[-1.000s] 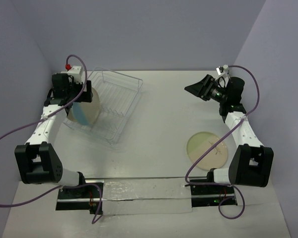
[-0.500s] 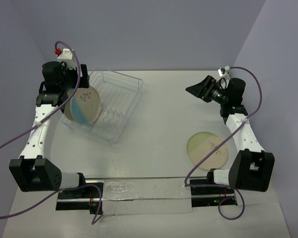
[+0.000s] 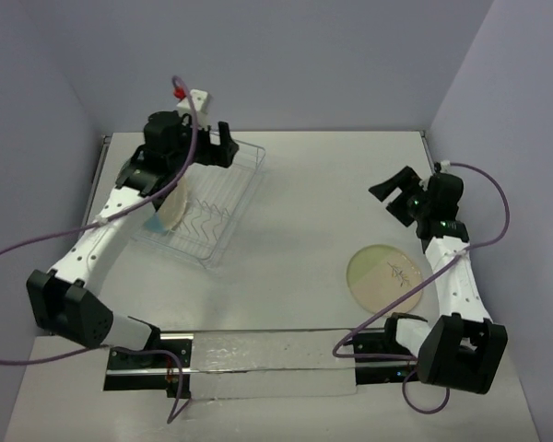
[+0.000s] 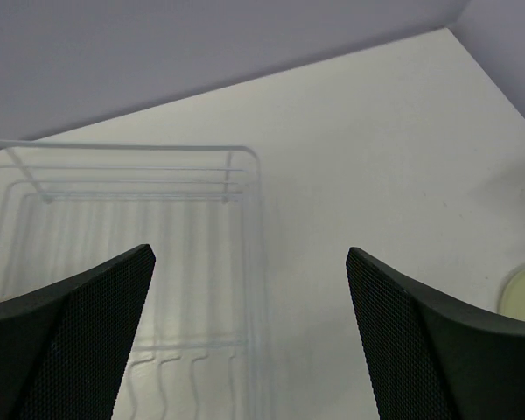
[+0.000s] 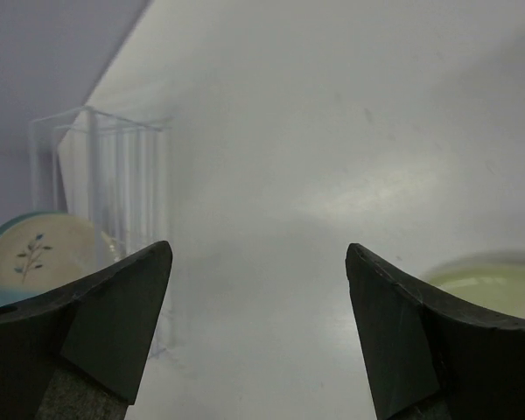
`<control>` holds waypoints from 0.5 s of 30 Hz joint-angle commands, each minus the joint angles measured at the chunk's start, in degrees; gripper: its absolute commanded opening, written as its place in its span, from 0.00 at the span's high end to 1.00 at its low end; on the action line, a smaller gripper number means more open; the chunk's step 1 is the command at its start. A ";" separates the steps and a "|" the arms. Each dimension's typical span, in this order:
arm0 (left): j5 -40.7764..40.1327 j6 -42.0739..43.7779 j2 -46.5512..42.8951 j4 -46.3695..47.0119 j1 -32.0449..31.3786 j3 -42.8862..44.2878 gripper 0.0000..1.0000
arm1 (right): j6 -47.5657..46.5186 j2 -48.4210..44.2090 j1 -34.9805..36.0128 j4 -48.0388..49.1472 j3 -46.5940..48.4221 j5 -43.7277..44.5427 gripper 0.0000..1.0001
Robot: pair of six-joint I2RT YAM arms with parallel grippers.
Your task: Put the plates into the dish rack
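1. Nearest, bottom edge of the overhead frame: both arm bases sit on black mounting plates (image 3: 138, 370), with a glossy clear strip (image 3: 267, 354) between them. Thin purple cables (image 3: 28, 249) loop off each arm.
2. Lower right of the overhead frame: a round cream plate with a pale-green segment (image 3: 385, 278) and a dark twig drawing lies flat on the white tabletop (image 3: 304, 212). It is well apart from the rack. The right arm's white link passes just beside its right edge.
3. Right of centre, above that plate in the frame: the right gripper (image 3: 393, 197) is raised off the tabletop and pointed left. Its black fingers are spread wide with nothing between them. Its wrist view agrees: only bare table shows through the wide gap (image 5: 258, 254), and the green plate's rim (image 5: 499, 293) sits at lower right.
4. Left of centre: a rectangular dish rack of thin silvery-white wire (image 3: 232, 198) with flared sides and wavy slot wires along its floor. It is set at an angle to the table edges.
5. Lower-left end of the rack: a round cream plate with a light-blue segment (image 3: 170, 208) stands on edge among the slot wires. The left arm partly hides it. The right wrist view shows it at far left (image 5: 35, 258), with the twig drawing facing the camera.
6. Upper left: the left gripper (image 3: 219, 147) hangs over the rack's far rim, jaws wide, holding nothing, clear of the plate. Its wrist view (image 4: 249, 254) looks down on the rack's corner (image 4: 245, 175) and the tabletop beyond.
7. Farthest: lilac walls (image 3: 286, 64) on three sides.
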 commanded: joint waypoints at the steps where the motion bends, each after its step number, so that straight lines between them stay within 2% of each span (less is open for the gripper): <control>1: 1.81 -2.93 6.83 2.80 -6.41 3.56 0.01 | 0.53 -1.03 -8.60 -8.31 -6.85 -2.44 0.12; 4: 3.55 -3.15 8.35 4.88 -8.28 2.19 0.01 | 0.02 -0.91 -16.03 -9.89 -10.71 -1.86 0.12; 6: 4.34 -3.77 8.43 7.19 -8.79 0.83 0.01 | -0.31 -1.69 -18.60 -12.03 -12.68 3.83 0.12; 15: 14.40 -7.23 9.74 14.36 -9.31 -4.47 0.01 | 0.04 -9.04 -24.72 -17.76 -15.53 22.04 0.08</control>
